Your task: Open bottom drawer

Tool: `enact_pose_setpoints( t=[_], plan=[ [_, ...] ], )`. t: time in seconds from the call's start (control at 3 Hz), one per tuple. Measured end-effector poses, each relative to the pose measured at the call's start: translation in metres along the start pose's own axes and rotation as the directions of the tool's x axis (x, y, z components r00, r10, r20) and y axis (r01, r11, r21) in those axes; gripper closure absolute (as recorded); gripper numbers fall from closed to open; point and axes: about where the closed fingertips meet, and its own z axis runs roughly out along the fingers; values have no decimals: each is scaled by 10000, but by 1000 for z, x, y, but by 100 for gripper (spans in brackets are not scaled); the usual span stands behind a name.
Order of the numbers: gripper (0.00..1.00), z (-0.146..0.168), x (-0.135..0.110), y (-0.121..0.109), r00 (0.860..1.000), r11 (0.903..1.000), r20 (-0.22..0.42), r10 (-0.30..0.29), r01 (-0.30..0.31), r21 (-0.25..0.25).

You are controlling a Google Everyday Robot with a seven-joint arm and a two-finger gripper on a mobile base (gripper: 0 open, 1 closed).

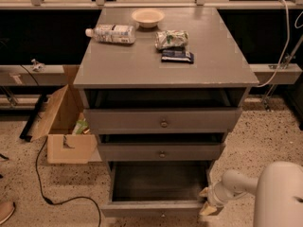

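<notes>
A: Where is the bottom drawer [158, 207] right now?

B: It stands pulled well out from the cabinet [142, 70], further than the middle drawer [161, 151] and the top drawer [163, 119], and its dark inside shows bare. I would judge the opening as good as done.

A: And the gripper [207, 201]?

B: Low down at the right front corner of that drawer, right against the end of its front panel, not at the middle where the knob sits. It is apart, not closed on the panel edge.

A: Why down at the corner?

B: Probably because the arm [236, 183] comes in from the right side, low to the floor, so the corner is the nearest part to pull on.

A: Anything at risk?

B: The bowl [147, 17], the bottle [111, 33] and the snack bag [171, 39] sit up on top, well apart from the arm
</notes>
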Motion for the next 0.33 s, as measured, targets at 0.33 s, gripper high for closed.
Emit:
enact_pose_setpoints(
  t=[0.33],
  plan=[
    [0,-39,6,1,9999,9977,-39,150,-147,658]
  ],
)
